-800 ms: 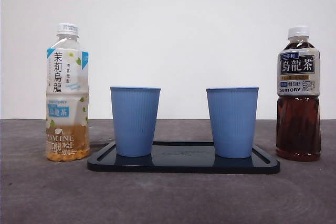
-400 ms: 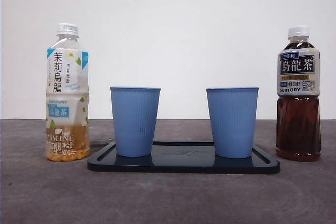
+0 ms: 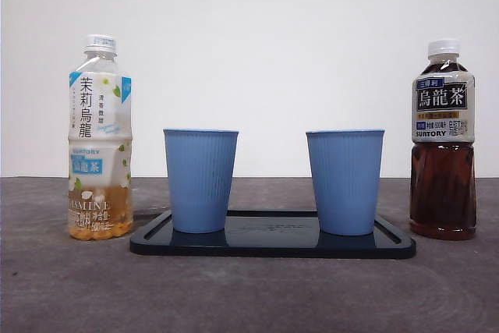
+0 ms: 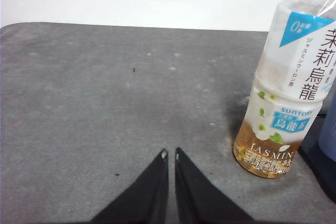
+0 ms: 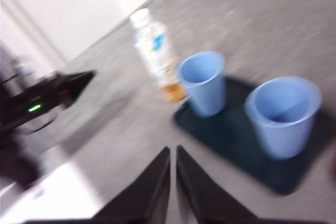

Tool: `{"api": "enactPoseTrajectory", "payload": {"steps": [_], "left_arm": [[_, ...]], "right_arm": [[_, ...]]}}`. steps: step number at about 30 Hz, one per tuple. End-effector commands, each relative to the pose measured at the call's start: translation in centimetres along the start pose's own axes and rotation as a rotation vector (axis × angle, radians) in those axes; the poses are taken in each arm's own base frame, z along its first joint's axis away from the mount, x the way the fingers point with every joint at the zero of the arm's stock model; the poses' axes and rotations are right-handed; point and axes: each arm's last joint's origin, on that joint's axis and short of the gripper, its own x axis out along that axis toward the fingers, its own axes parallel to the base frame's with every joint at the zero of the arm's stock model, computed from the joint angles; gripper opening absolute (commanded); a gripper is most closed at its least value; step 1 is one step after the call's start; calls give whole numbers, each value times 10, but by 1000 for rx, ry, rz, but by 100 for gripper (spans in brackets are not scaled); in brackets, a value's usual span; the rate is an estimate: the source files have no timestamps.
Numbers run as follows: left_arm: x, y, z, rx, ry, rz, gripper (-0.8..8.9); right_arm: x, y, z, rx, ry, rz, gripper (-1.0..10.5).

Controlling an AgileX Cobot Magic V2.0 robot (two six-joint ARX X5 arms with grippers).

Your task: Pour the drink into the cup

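Left gripper point(image 4: 170, 154): black jaws nearly closed, narrow slit btwn tips, low over grey matte table point(image 4: 105, 103). Clear plastic jasmine tea bottle w/ white-blue label point(image 4: 286, 93) stands upright nearby, amber liquid at base only.

Open bench point(image 3: 249, 294) is seen in front of the dark tray point(image 3: 273, 246), with nothing standing on it. On the tray, a clear gap is left between the two blue cups point(image 3: 201, 180). The tray is flanked by a jasmine tea bottle point(image 3: 100, 139) just beside one end and an oolong tea bottle point(image 3: 444, 142) just beside the other. Space above the tray is unobstructed.
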Motion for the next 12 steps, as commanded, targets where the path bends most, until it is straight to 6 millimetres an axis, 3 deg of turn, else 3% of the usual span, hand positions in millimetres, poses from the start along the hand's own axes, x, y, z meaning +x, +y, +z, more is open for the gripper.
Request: {"api": "enactPoseTrajectory", "payload": {"steps": [1, 5, 8, 12], "left_arm": [[2, 1, -5, -3, 3, 4, 19], [2, 1, -5, -3, 3, 4, 19], [2, 1, -5, -3, 4, 4, 19], [2, 1, -5, -3, 3, 4, 19]], "right_arm": [[-4, -5, -2, -101, -113, -106, 16], [5, -28, -30, -183, -274, -285, 16], [17, -50, -63, -196, -375, -473, 16], [33, -73, -109, -159, -384, -632, 16]]}}
